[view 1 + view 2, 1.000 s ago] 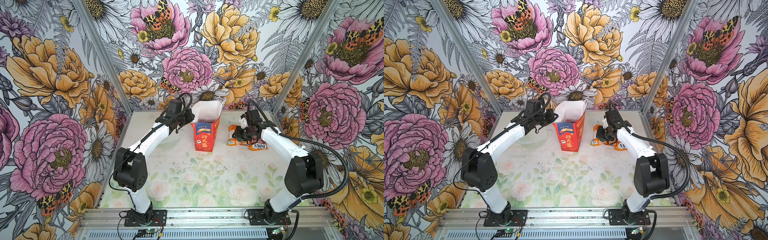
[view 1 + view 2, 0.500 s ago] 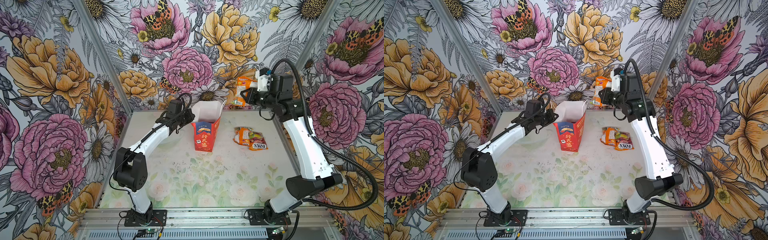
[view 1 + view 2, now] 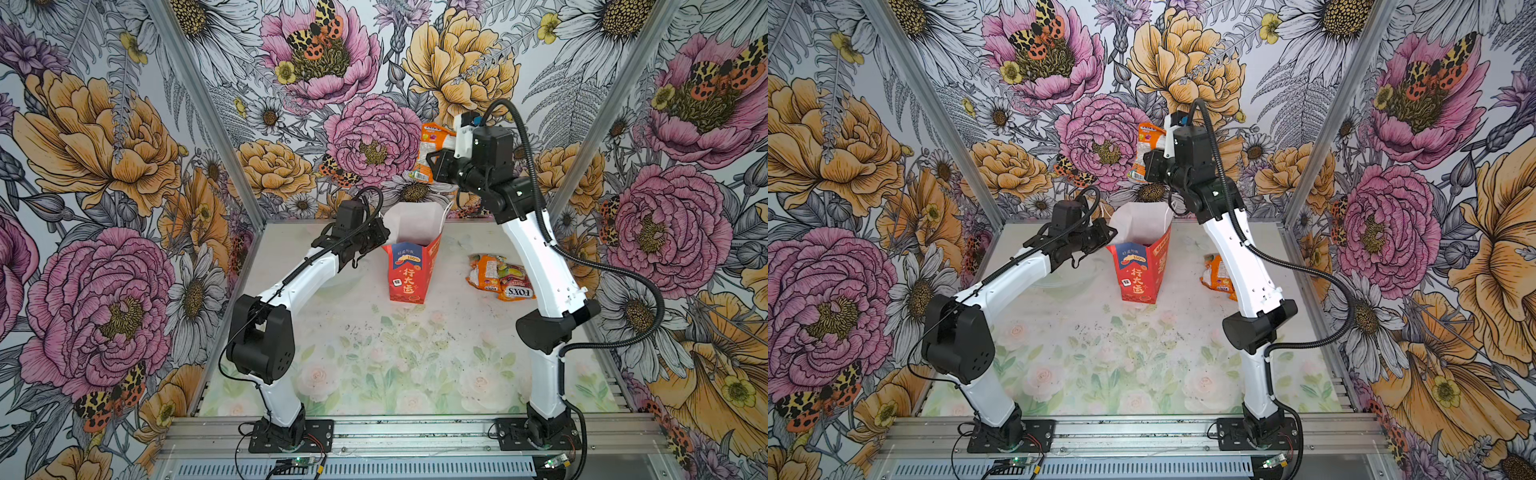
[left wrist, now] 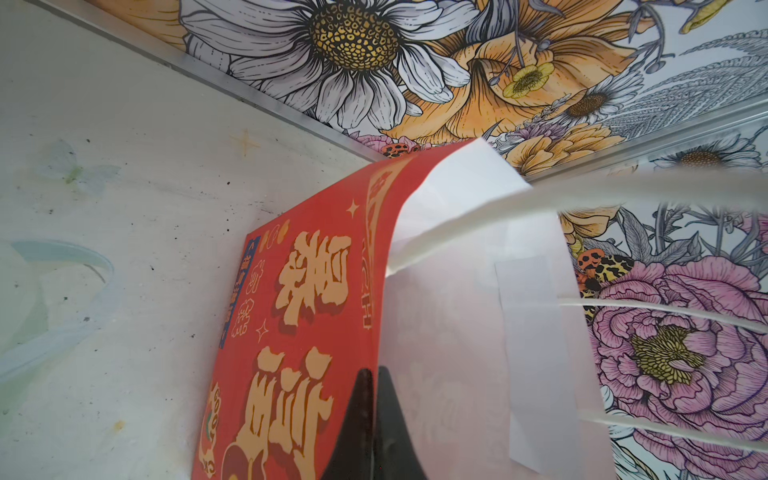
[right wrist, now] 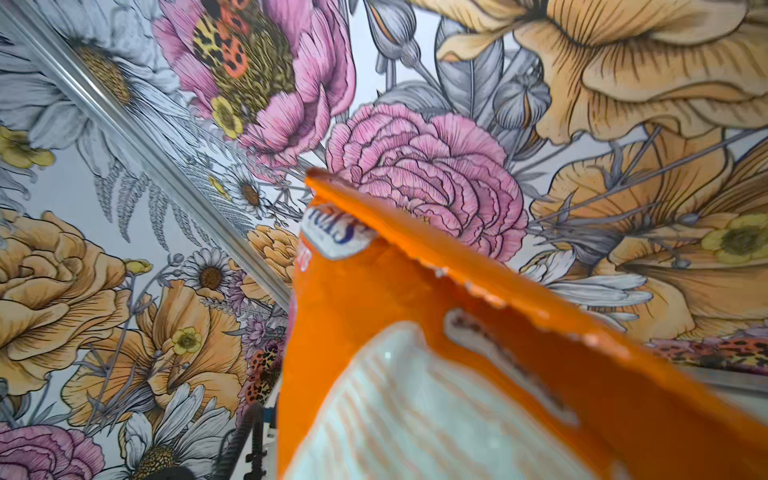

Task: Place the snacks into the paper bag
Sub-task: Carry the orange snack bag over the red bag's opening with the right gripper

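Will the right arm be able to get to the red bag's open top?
Probably yes: the right gripper, shut on an orange packet, hangs above the paper bag, nothing between, and the left gripper pinches its rim, holding the mouth open.

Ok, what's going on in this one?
The left tool pinches the rim of the bag, which stands open on the table. The right tool holds an orange packet high in the air, not yet in the bag. More packets lie on the table to the bag's right.
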